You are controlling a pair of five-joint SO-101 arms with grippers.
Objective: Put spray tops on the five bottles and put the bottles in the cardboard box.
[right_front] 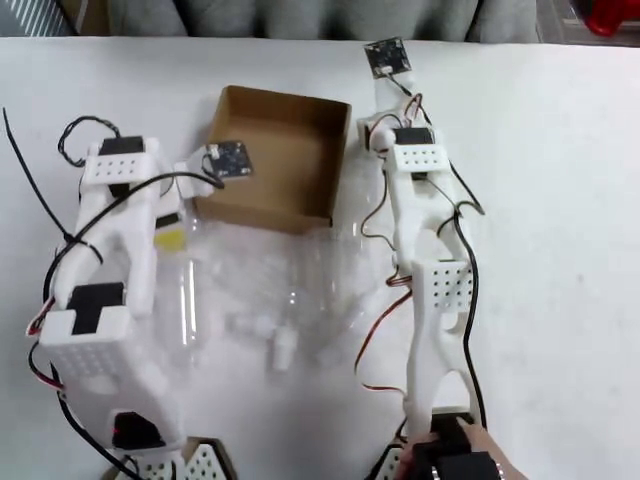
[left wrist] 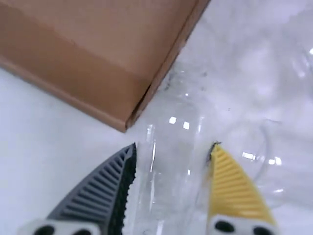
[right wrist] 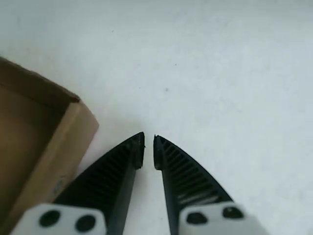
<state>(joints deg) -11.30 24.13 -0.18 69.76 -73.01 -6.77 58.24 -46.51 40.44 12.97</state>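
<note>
The open cardboard box (right_front: 275,145) stands at the back middle of the table with nothing in it. Several clear bottles (right_front: 290,280) lie in a heap in front of it, with white spray tops (right_front: 285,345) among them. My left gripper (left wrist: 173,147) is shut on a clear bottle (left wrist: 171,166), its grey and yellow fingers pressed to either side, just off the box's near corner (left wrist: 127,122). In the high view this gripper (right_front: 178,225) sits at the box's left front. My right gripper (right wrist: 148,139) is shut on nothing, low over bare table beside the box's right wall (right wrist: 49,156).
Both white arms flank the heap, the right one (right_front: 430,250) stretched far back. Loose cables (right_front: 60,200) trail over the table by the left arm. A small circuit board (right_front: 388,56) sits on each arm's wrist. Bare table stretches to the right.
</note>
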